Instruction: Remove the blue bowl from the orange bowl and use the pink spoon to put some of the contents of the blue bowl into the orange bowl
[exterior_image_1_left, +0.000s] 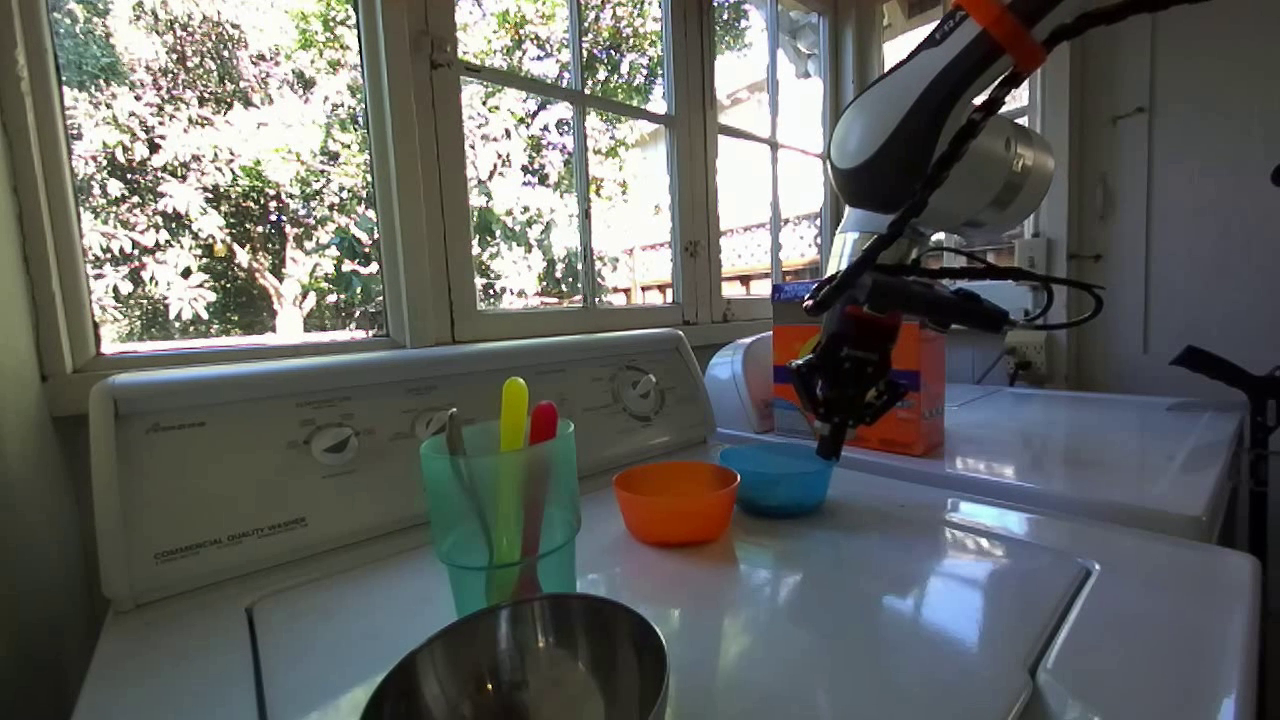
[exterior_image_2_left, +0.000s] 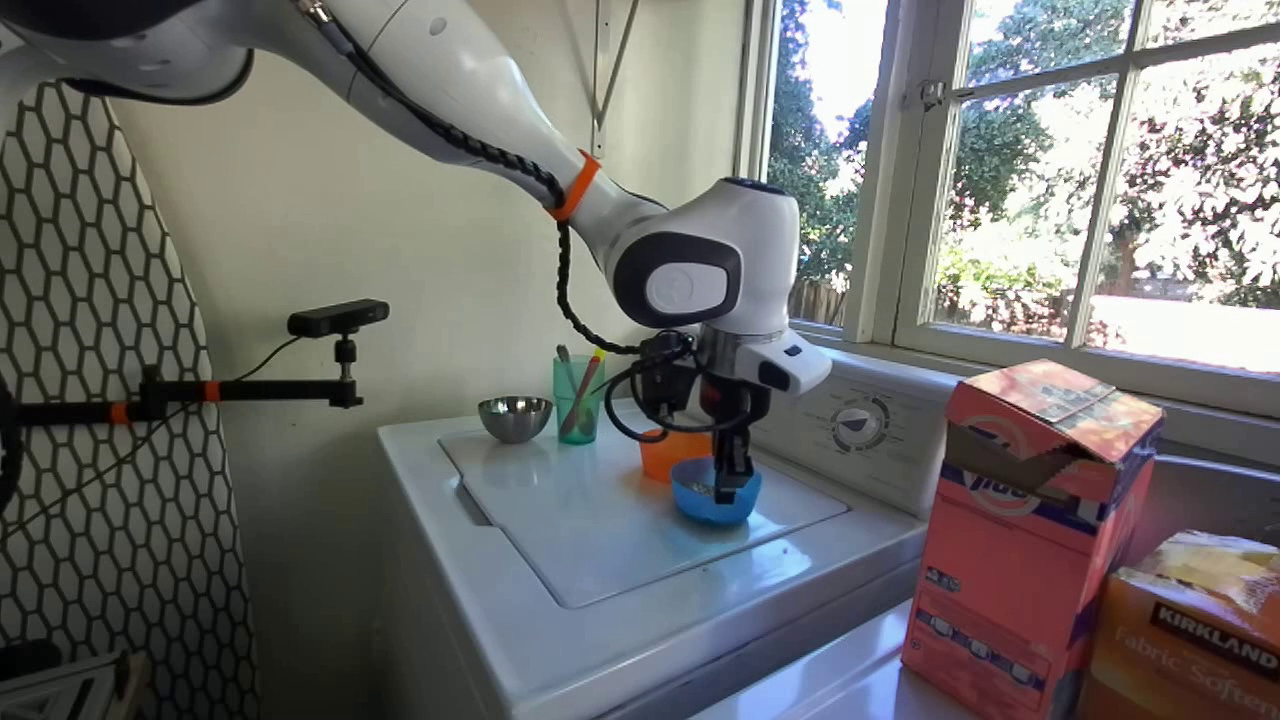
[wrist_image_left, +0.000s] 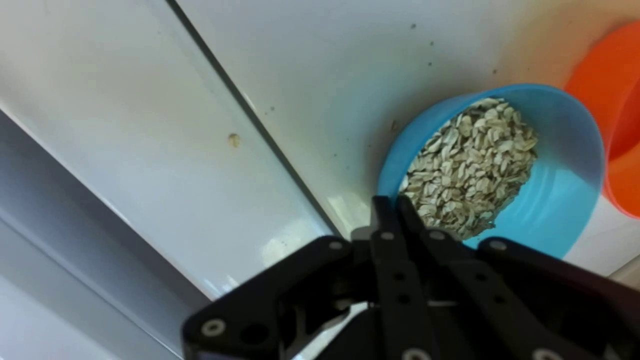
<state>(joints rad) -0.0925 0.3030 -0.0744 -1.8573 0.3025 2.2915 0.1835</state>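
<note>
The blue bowl (exterior_image_1_left: 772, 485) sits on the washer lid with pale flakes in it, seen in the wrist view (wrist_image_left: 560, 200) and in an exterior view (exterior_image_2_left: 708, 508). The orange bowl (exterior_image_1_left: 675, 505) stands right beside it, also at the right edge of the wrist view (wrist_image_left: 620, 90); its inside is mostly hidden. My gripper (wrist_image_left: 392, 204) is closed on the blue bowl's near rim, one finger inside and one outside; it also shows in both exterior views (exterior_image_1_left: 828, 448) (exterior_image_2_left: 728, 490). The pink spoon (exterior_image_1_left: 540, 428) stands handle up in a green cup (exterior_image_1_left: 500, 470).
A yellow utensil (exterior_image_1_left: 513, 425) and a grey utensil (exterior_image_1_left: 466, 480) share the cup. A steel bowl (exterior_image_1_left: 520, 650) stands near the cup. The washer's control panel (exterior_image_1_left: 380, 440) rises behind. Detergent boxes (exterior_image_2_left: 1020, 560) stand on the neighbouring machine. A few crumbs lie on the lid.
</note>
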